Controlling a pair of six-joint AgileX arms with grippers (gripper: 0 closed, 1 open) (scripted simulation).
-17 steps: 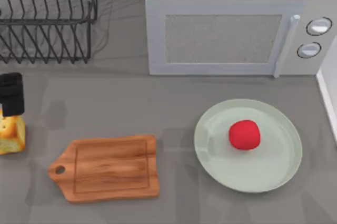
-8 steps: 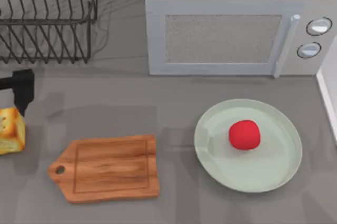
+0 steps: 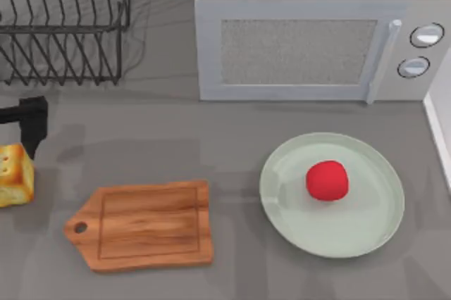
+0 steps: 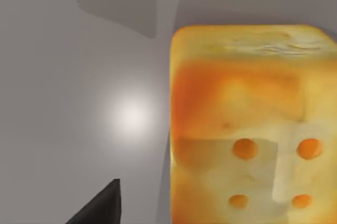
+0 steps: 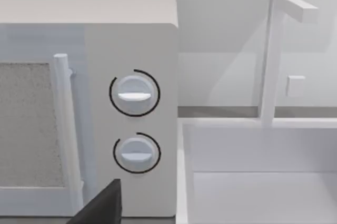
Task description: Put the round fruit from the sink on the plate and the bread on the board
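The bread (image 3: 14,175), a golden toasted cube, sits on the counter at the far left, left of the wooden board (image 3: 144,226). My left gripper (image 3: 21,122) hovers open just behind the bread, one black finger (image 3: 32,125) by its far right corner. In the left wrist view the bread (image 4: 253,124) looms large beside one fingertip (image 4: 102,208). The round fruit (image 3: 327,180), red, rests on the pale green plate (image 3: 366,233) at the right. The right wrist view shows one fingertip (image 5: 102,205) of my open right gripper, facing the microwave and sink (image 5: 263,182).
A white microwave (image 3: 310,39) stands at the back, its two knobs (image 5: 134,95) close in the right wrist view. A black wire dish rack (image 3: 63,25) fills the back left. The sink's white rim (image 3: 438,131) runs along the right edge, with a faucet (image 5: 274,50).
My left gripper has shifted a little to the right, uncovering the bread's far edge. The bread, board, plate and fruit have not moved.
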